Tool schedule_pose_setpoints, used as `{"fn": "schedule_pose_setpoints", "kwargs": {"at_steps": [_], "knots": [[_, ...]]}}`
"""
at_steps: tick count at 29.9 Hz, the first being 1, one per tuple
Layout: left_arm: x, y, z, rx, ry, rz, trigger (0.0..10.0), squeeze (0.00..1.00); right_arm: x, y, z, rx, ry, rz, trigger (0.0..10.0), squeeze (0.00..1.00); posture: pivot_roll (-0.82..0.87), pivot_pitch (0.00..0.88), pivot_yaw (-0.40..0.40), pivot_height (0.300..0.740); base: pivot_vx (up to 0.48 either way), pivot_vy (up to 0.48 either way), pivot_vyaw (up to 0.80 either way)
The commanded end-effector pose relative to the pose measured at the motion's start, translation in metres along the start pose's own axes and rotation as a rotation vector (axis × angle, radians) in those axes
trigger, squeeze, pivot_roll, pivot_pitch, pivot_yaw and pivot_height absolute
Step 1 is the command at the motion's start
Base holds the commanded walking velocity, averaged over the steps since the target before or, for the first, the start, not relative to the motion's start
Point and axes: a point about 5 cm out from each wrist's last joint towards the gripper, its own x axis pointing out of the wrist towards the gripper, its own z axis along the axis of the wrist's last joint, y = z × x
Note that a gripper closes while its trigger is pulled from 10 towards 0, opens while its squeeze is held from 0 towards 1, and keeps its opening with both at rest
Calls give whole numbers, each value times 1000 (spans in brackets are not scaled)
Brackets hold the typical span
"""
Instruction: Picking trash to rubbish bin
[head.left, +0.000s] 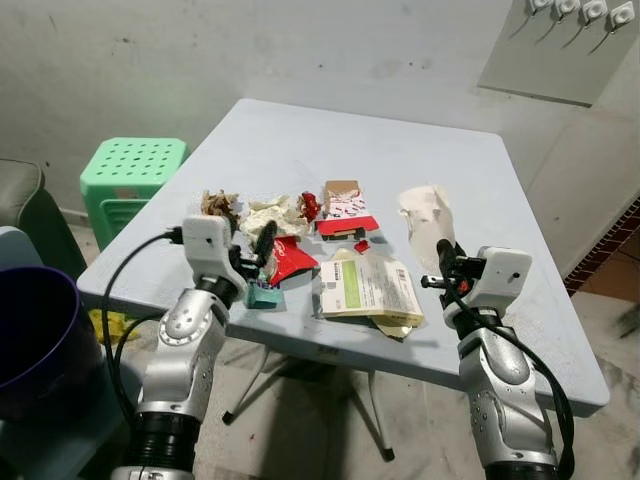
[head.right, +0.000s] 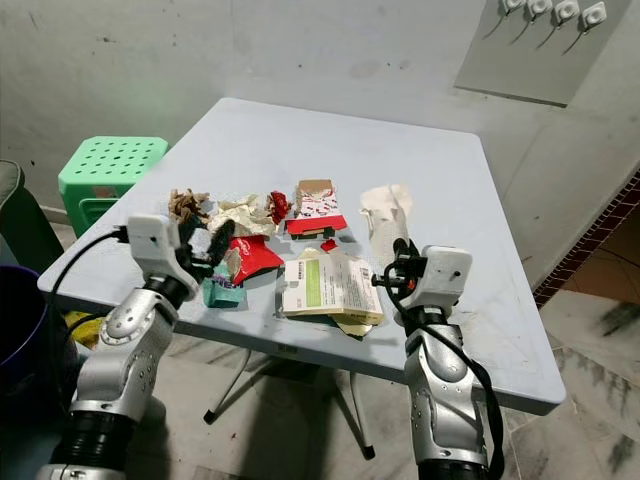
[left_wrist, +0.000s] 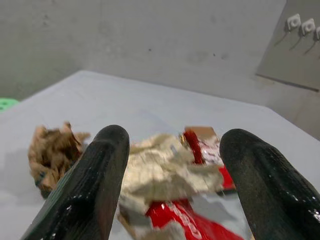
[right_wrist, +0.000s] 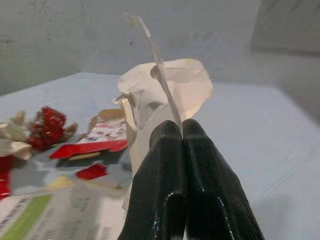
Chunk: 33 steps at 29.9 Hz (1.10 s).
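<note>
Trash lies in a heap on the pale blue table (head.left: 330, 135): brown crumpled scraps (head.left: 218, 204), crumpled white paper (head.left: 268, 215), a red wrapper (head.left: 292, 260), a small teal box (head.left: 264, 296), a torn red-and-white carton (head.left: 345, 208), a green-and-white leaflet (head.left: 368, 285) and a white paper bag (head.left: 425, 215). My left gripper (head.left: 258, 250) is open and hovers low over the red wrapper and white paper, which sit between its fingers (left_wrist: 100, 175). My right gripper (head.left: 445, 255) is shut at the near end of the white bag (right_wrist: 165, 90). A thin edge of the bag rises from its fingertips.
A dark purple bin (head.left: 35, 340) stands on a pale blue chair at the left, below the table's edge. A green plastic stool (head.left: 130, 175) is behind it by the wall. The table's far half and right side are bare.
</note>
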Motion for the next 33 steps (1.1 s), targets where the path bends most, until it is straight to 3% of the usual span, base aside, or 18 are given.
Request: {"fn": "schedule_pose_setpoints", "kwargs": {"at_steps": [1,11,33], "knots": [[5,3,1,14,2,11,10000,0,1,-8,7,-34,-24,-64,10000,0,-28,0,-43,740,0,0,0],[10,9,8,96,-33,-22,10000,0,0,-7,10,-146,-23,-45,10000,0,-29,0,-49,740,0,0,160],[18,10,7,91,-43,-23,10000,0,-2,-4,9,-124,-32,-20,10000,0,-37,0,-41,740,0,0,800]]}}
